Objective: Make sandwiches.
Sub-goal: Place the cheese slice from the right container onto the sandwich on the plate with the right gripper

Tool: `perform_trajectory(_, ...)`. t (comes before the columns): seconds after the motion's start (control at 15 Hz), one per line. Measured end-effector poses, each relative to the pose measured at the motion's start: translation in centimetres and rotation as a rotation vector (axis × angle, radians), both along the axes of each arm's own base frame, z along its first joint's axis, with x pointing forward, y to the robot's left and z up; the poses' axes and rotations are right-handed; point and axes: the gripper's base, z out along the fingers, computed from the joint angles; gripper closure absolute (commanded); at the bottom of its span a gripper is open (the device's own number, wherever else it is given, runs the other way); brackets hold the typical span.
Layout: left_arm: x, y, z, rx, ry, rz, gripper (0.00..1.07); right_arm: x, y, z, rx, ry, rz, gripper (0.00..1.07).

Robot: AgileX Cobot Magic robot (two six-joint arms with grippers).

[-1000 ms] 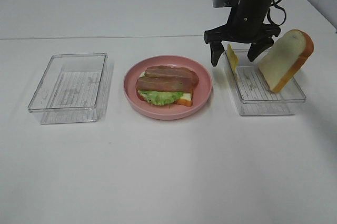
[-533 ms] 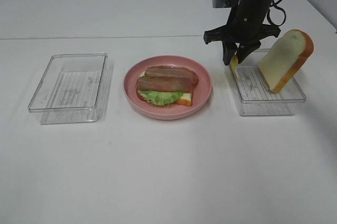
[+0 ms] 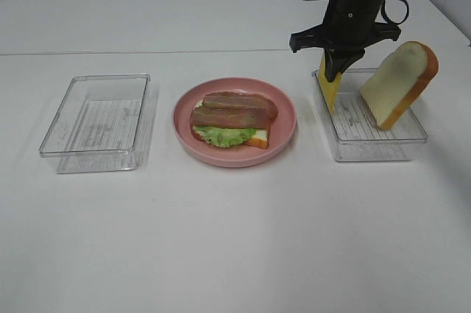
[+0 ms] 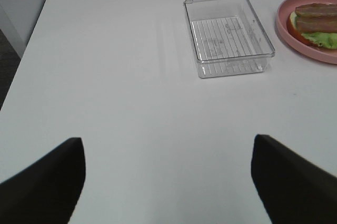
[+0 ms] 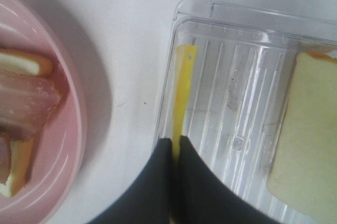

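No text, label, brand, number or sign can be read in any view. The left clear tray (image 4: 231, 68) has a faint embossed mark among the ribs of its floor, but it is too small and pale to read. The right clear tray (image 5: 253, 10) has a small round moulded mark, also not readable.

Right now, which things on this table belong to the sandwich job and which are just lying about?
Job: cheese slice in the right jaws, leaning bread slice, half-built sandwich, pink plate under it, right plastic tray.
Lying about: left plastic tray, nothing in it.
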Motion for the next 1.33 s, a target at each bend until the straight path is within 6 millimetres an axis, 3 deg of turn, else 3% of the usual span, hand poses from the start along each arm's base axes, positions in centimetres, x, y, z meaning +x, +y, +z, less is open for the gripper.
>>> perform_trajectory(0.2, 0.0, 0.0, 0.0, 0.0, 0.0, 0.0, 0.28, -0.7, -0.3, 2.5, -0.005, -0.015, 0.0, 1.07)
perform_trajectory(0.47, 0.0, 0.0, 0.0, 0.0, 0.0, 0.0, 0.28, -2.5, -0.6, 8.3, 0.026, -0.097, -0.003, 1.07)
perform_trajectory(0.73, 0.0, 0.0, 0.0, 0.0, 0.0, 0.0, 0.28, -4.0, 0.0, 11.3, 0.101, -0.112, 0.002, 1.07)
perform_trajectory(0.93, 0.0, 0.0, 0.0, 0.0, 0.0, 0.0, 0.28, -5.2, 3.5, 11.3, 0.112, -0.101, 0.062, 1.07)
perform_trajectory(1.13, 0.0, 0.0, 0.0, 0.0, 0.0, 0.0, 0.28, -7.6, 9.0, 11.4, 0.156, -0.087, 0.158, 1.07)
perform_trajectory(1.33, 0.0, 0.0, 0.0, 0.0, 0.0, 0.0, 0.28, -9.1, 13.0, 11.2, 0.233, -0.113, 0.211, 1.07)
